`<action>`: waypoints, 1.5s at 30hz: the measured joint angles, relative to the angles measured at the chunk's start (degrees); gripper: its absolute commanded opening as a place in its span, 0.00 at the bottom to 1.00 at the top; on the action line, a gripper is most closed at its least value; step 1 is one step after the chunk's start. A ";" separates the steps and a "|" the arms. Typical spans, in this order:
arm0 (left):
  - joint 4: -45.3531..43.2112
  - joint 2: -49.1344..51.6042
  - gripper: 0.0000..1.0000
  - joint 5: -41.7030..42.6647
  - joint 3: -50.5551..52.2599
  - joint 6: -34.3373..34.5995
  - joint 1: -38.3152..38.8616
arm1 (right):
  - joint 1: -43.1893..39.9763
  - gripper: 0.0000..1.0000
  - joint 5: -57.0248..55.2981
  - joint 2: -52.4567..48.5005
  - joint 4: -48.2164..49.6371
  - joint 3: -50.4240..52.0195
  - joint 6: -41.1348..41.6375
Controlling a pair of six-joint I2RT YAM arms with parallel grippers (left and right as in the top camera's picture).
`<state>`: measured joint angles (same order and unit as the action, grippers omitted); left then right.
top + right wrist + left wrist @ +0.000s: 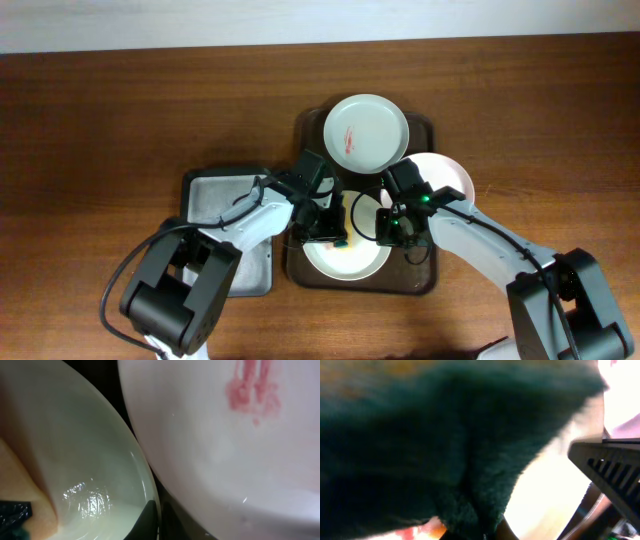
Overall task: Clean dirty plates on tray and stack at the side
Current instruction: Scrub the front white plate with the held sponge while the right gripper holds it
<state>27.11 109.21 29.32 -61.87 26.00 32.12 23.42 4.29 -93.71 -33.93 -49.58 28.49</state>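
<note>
Seen from above, both arms reach in from the table's 6 o'clock edge, elbows bent and wrists meeting over a large dark brown rectangular tray. It holds three round white plates: a red-smeared plate at 12 o'clock, a second plate at 3 and a third plate at 6. The left gripper seems clamped on an orange-and-green sponge pressed to the third plate, and the right gripper hovers beside it, its jaws shut.

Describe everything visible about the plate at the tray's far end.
The plate is round, shallow and white, smooth and slightly glossy, with a raised rim. A streaky red smear marks its left half. It sits face up at the far end of the dark brown tray, overhanging the tray's far rim. Nothing lies on it.
</note>
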 measured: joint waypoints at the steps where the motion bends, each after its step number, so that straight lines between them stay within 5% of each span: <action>1: -0.04 0.50 0.00 1.20 -0.26 0.68 -0.17 | -0.02 0.04 -0.31 0.00 -0.09 0.00 -0.02; 9: 6.01 2.54 0.00 0.96 -3.26 2.16 -0.55 | 0.04 0.04 0.11 0.00 -0.22 0.00 0.00; 13: 21.35 2.49 0.00 -10.38 -8.09 2.19 0.02 | 0.74 0.04 2.32 0.00 0.46 0.00 0.00; 20: 25.99 2.38 0.00 -24.76 -10.25 2.16 0.57 | 0.81 0.04 3.69 0.00 1.22 0.00 0.31; 34: -2.32 3.06 0.00 -1.64 -4.26 5.62 4.63 | -0.28 0.04 -1.55 0.00 -0.13 0.00 1.25; 39: -2.75 2.91 0.00 -1.31 -3.19 6.71 4.57 | -0.28 0.04 -1.70 0.00 -0.28 0.00 1.25; 45: 9.77 1.31 0.00 -6.03 -4.39 6.62 2.12 | 0.70 0.04 1.38 -0.11 0.24 0.00 1.05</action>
<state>36.88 110.52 23.29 -66.26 32.62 34.24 24.12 5.67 -93.82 -33.69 -49.58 29.54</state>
